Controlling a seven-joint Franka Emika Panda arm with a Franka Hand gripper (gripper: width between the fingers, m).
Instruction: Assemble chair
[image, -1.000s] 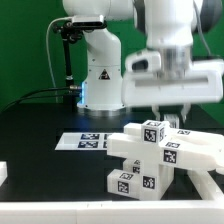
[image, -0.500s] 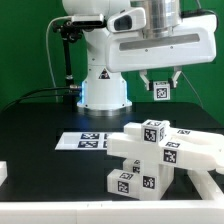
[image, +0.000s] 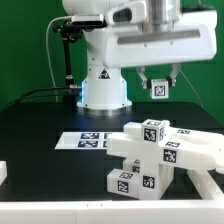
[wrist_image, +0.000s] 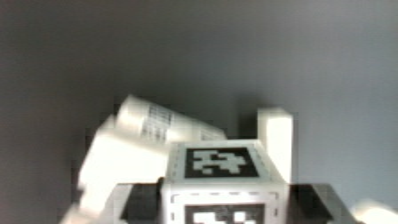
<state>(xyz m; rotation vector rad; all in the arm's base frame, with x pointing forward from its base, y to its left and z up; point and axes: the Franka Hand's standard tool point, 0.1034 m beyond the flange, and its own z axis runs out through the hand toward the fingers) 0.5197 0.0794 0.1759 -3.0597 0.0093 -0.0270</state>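
In the exterior view my gripper (image: 158, 84) hangs high above the table, shut on a small white tagged chair piece (image: 158, 89). Below it, to the exterior view's right, stands the partly built chair (image: 160, 155), a stack of chunky white tagged blocks. The wrist view shows the held piece (wrist_image: 217, 168) close up, tag facing the camera, clamped between my dark fingers (wrist_image: 143, 196) in my gripper (wrist_image: 217, 202). The blurred white chair parts (wrist_image: 157, 140) lie far beneath it.
The marker board (image: 86, 141) lies flat on the black table in front of the robot base (image: 103, 88). A white object (image: 3, 172) shows at the exterior view's left edge. A green wall stands behind.
My gripper has risen from just above the chair stack to well above the table, carrying the small tagged piece with it. The stack has not moved.
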